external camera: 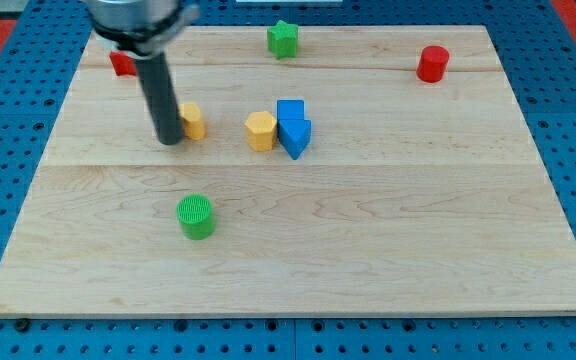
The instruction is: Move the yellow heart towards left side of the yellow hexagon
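Camera view: my tip (170,141) against yellow heart (193,121).

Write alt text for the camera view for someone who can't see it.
My tip sits against the left side of the yellow heart, which lies left of the yellow hexagon on a wooden board. Two blue blocks touch the hexagon's right side.

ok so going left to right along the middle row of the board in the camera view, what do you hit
my tip → yellow heart, right against the tip's right side → yellow hexagon → the two blue blocks touching it, one behind the other so their order is unclear
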Controlling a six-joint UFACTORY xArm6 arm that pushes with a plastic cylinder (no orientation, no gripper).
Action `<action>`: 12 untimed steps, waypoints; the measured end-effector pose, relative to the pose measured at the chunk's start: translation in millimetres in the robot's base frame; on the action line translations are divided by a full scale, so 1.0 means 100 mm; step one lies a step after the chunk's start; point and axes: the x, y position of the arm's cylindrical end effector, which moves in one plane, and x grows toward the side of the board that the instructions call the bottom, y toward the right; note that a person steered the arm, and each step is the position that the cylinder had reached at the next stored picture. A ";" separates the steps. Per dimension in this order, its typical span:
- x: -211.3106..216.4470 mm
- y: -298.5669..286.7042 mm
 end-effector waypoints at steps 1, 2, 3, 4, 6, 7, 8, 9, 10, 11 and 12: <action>-0.15 -0.28; -0.08 0.21; -0.11 0.56; -0.29 0.52; -0.72 0.64; -0.68 0.94; -0.58 0.90; -0.70 0.67; -0.78 0.39; -0.66 0.14; -0.33 0.48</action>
